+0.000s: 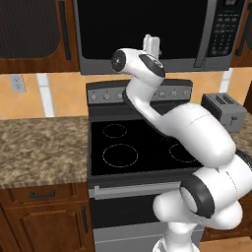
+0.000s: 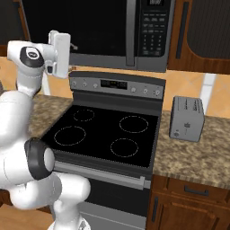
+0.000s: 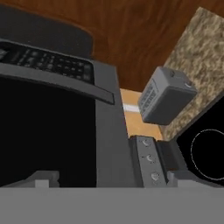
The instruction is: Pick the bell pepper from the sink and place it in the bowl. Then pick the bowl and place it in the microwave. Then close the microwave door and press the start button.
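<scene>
Microwave (image 1: 147, 34) hangs above the stove (image 1: 133, 147), its dark glass door (image 1: 142, 27) shut flat against the body with the long vertical handle (image 1: 203, 34) at its right edge and the button panel (image 1: 225, 29) beyond that. Going left to right in the left base view, we see a speckled brown counter (image 1: 39, 147) left of the stove, then the black cooktop, then our white arm rising over it, then a small grey toaster (image 1: 225, 110) on the counter at the stove's right edge. Our gripper (image 3: 105, 183) is raised just in front of the microwave's lower edge; in the hand view its fingertips (image 3: 43, 178) sit wide apart with nothing between them, facing the door, the handle and the toaster.
</scene>
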